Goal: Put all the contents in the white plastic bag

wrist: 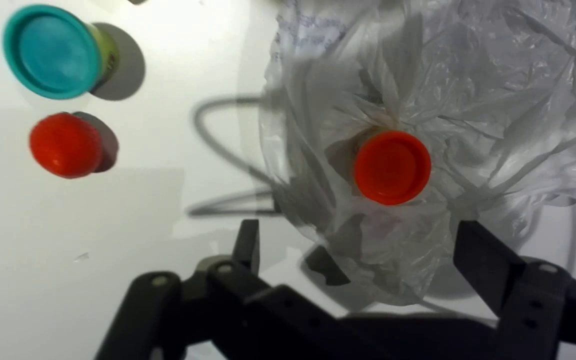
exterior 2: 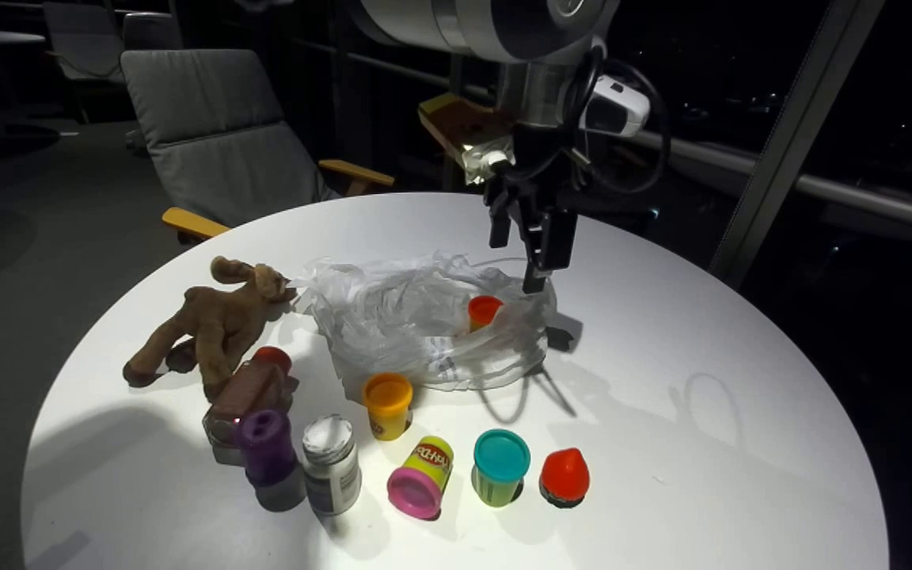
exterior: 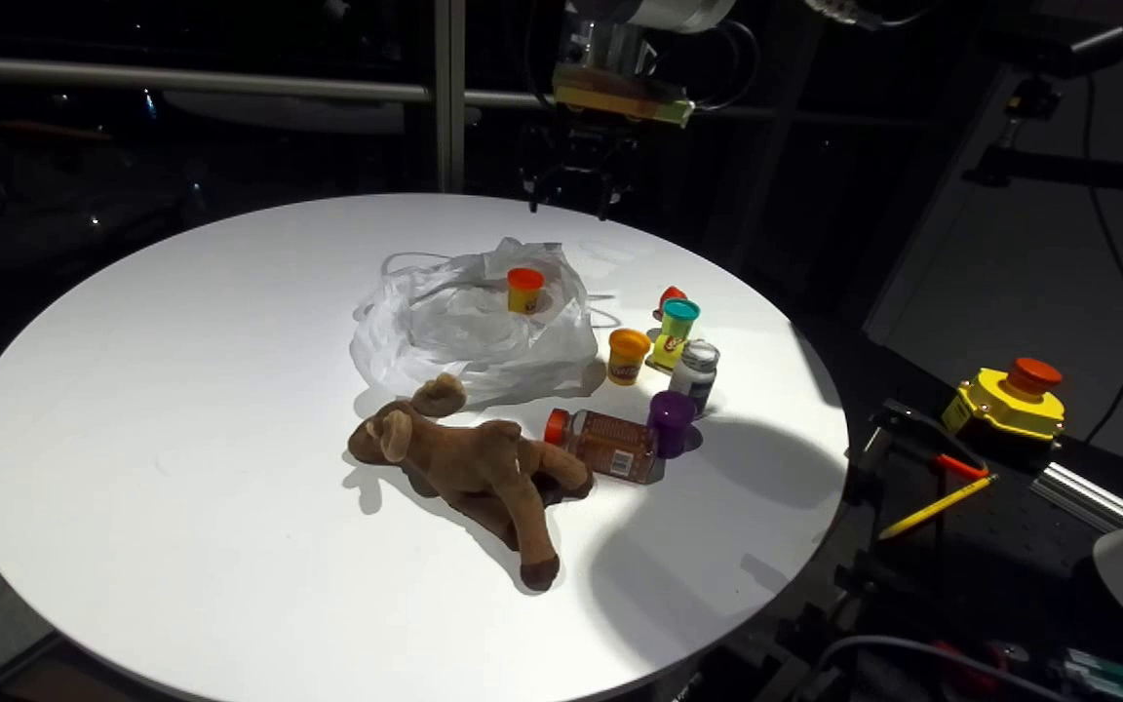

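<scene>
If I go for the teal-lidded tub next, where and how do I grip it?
I'd come straight down on the teal-lidded tub, fingers across its lid: it stands upright, round lid up. Set them crosswise to the row, since the pink-lidded tub and red pointed piece flank it.

White plastic bag (wrist: 508, 160): right side was cut off (wrist view).
Printing (wrist: 320, 30) was too blurred to read; in an exterior view folds partly hid the red-lidded pot (exterior 2: 484, 307).

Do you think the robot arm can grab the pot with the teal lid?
Probably yes: the gripper is open and empty, and the teal-lidded pot stands upright, uncovered, apart from the pink-lidded pot lying beside it.
</scene>
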Robot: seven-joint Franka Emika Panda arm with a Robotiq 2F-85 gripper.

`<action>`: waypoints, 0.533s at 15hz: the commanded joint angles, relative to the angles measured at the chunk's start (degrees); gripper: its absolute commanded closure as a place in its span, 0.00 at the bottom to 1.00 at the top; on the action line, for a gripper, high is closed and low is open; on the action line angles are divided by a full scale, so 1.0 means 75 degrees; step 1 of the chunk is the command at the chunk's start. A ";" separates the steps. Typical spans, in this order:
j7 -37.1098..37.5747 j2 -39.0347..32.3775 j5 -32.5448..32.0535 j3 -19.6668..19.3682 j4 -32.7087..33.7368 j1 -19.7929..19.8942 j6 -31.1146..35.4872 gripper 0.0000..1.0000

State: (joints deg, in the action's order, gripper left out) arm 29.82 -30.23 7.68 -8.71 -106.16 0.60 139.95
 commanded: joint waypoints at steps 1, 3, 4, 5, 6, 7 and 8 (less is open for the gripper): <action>-0.0039 0.1566 0.0041 -0.0201 -0.1912 0.0113 0.0183 0.01; 0.0178 0.1908 -0.0045 -0.0373 -0.2623 0.0147 0.0312 0.00; 0.0249 0.1924 -0.0046 -0.0431 -0.2822 0.0189 0.0373 0.00; 0.0342 0.1906 -0.0031 -0.0481 -0.2972 0.0227 0.0528 0.00; 0.0352 0.1856 0.0076 -0.0482 -0.3083 0.0284 0.0640 0.00; 0.0397 0.1765 0.0103 -0.0491 -0.3158 0.0306 0.0754 0.00; 0.0541 0.1636 0.0034 -0.0530 -0.3207 0.0288 0.0959 0.00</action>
State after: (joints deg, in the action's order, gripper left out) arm 31.32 -17.99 7.68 -12.44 -127.50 2.71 143.21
